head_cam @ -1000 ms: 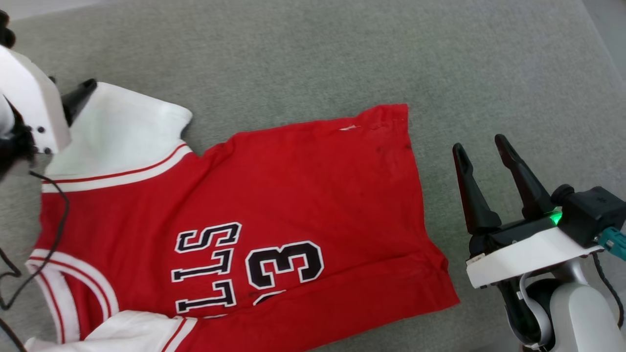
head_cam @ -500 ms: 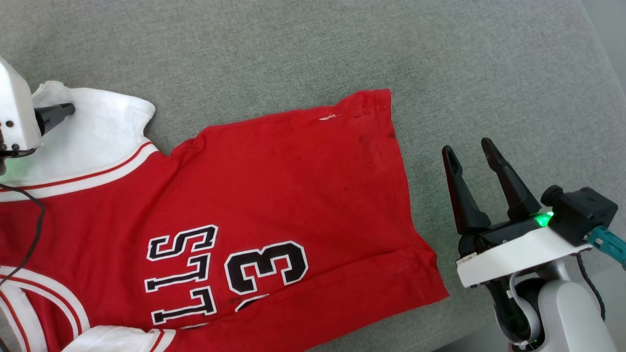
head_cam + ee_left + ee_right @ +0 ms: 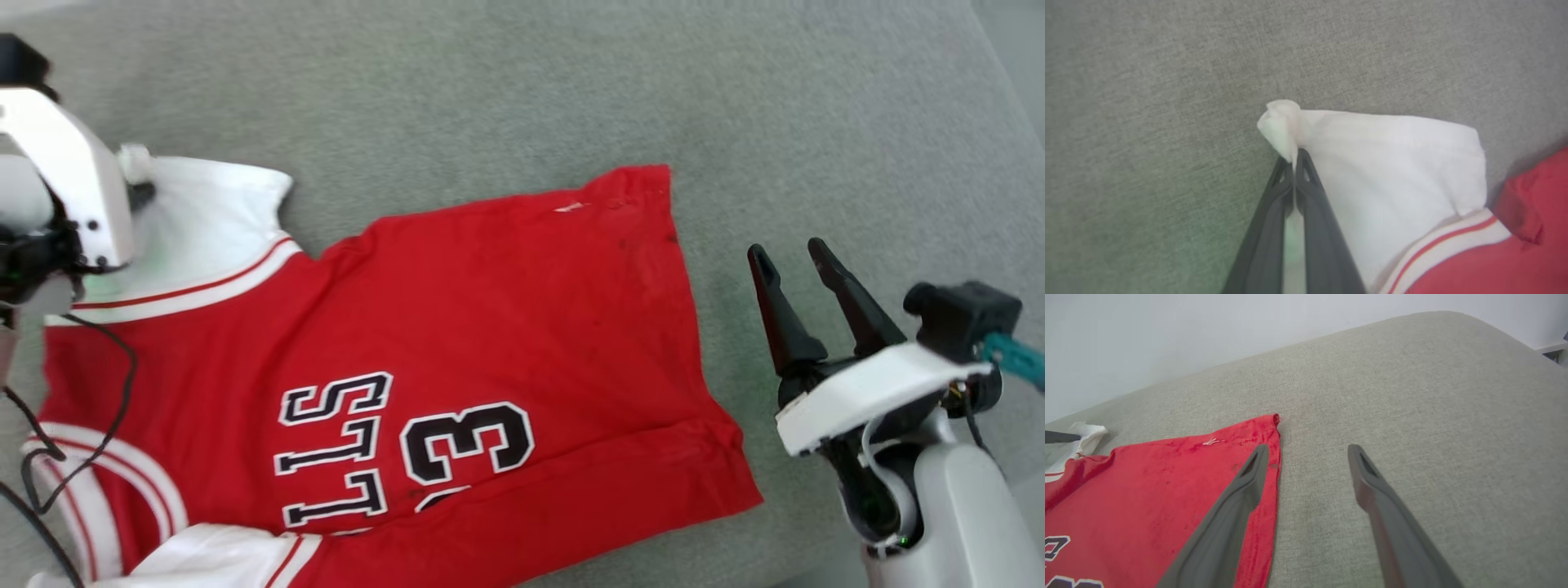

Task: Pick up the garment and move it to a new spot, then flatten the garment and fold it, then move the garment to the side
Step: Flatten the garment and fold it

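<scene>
1. The left gripper (image 3: 1294, 157) has its two dark fingers pressed tight on a bunched corner of the white sleeve (image 3: 1392, 163). A sliver of white cloth shows between them.
2. The right gripper (image 3: 788, 249) has its fingers spread with nothing between them. It sits over bare fabric just right of the hem (image 3: 690, 310), apart from the cloth.
3. The garment (image 3: 506, 327) lies spread front-up on the grey cushion (image 3: 571, 82). Its collar end is to the left, its hem to the right, and the black lettering is toward the near side.
4. The pinched sleeve is at the far-left corner of the shirt. A second white sleeve (image 3: 220, 559) lies at the near-left edge of the head view.
5. A black cable (image 3: 122, 367) from the left arm hangs across the shirt's left part.
6. Bare cushion runs wide beyond the shirt's far side and to the right of the hem. In the right wrist view the cushion's rounded far edge meets a pale wall (image 3: 1167, 326).
</scene>
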